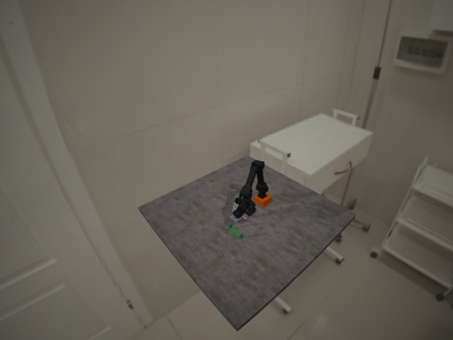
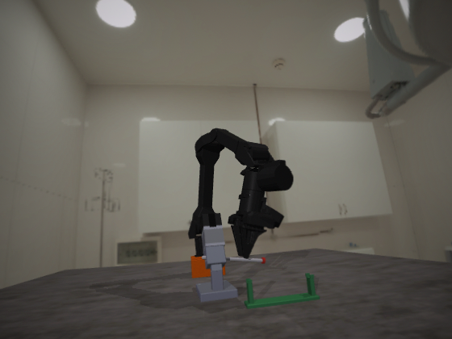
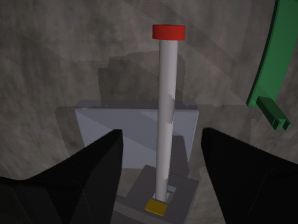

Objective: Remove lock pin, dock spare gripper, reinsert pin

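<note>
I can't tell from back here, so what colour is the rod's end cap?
Red, clearest in the wrist view.

A white cart [image 1: 275, 150] (handled at both ends) stands behind the table [image 1: 194, 251] [image 2: 121, 319].
</note>
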### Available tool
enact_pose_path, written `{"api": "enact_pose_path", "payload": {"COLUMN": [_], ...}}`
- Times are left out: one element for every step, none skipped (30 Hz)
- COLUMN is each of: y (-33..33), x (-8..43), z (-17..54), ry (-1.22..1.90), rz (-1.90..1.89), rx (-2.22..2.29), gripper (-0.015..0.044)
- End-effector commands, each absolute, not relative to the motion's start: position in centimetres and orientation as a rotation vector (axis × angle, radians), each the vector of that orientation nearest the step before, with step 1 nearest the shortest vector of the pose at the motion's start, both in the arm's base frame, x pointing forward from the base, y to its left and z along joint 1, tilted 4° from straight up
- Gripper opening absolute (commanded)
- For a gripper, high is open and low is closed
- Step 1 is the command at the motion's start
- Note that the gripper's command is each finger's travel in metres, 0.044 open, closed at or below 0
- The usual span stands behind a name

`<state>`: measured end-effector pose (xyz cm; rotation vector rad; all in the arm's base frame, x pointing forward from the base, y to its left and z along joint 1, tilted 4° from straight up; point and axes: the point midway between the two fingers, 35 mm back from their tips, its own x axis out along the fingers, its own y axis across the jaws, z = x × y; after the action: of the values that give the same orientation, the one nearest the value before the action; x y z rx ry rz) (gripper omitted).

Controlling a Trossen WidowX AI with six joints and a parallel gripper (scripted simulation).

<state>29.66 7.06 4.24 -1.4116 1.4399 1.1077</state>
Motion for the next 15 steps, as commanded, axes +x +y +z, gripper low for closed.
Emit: {"api": "enact_pose_path", "payload": {"y": [7.7,7.9,8.1,8.2,8.4,8.5,8.7,8.9,9.0,9.2,9.3,9.5,9.7,9.8,10.0], "x": [29.7,29.7,29.7,29.7,29.7,29.7,29.7,29.7,29.7,29.7,29.7,29.7,29.8,29.8,29.8], "z": [5.0,5.2,5.4,5.6,5.8,6.0,6.2,6.4,6.6,6.8,7.0,7.2,7.4,7.6,7.9], "ry": [1.439,1.439,1.439,1.439,1.439,1.439,1.439,1.439,1.439,1.439,1.438,1.438,1.438,1.438,1.437], "rz": [1.108,1.108,1.108,1.108,1.108,1.108,1.108,1.108,1.108,1.108,1.108,1.108,1.108,1.107,1.107], "rx": [-1.410,-1.411,-1.412,-1.413,-1.414,-1.415,-1.416,-1.416,-1.417,-1.418,-1.419,-1.420,-1.421,-1.422,-1.423], "gripper": [0.0200,0.0200,0.0200,0.0200,0.0200,0.0200,0.0200,0.0200,0.0200,0.0200,0.0200,0.0200,0.0200,0.0200,0.0200]}}
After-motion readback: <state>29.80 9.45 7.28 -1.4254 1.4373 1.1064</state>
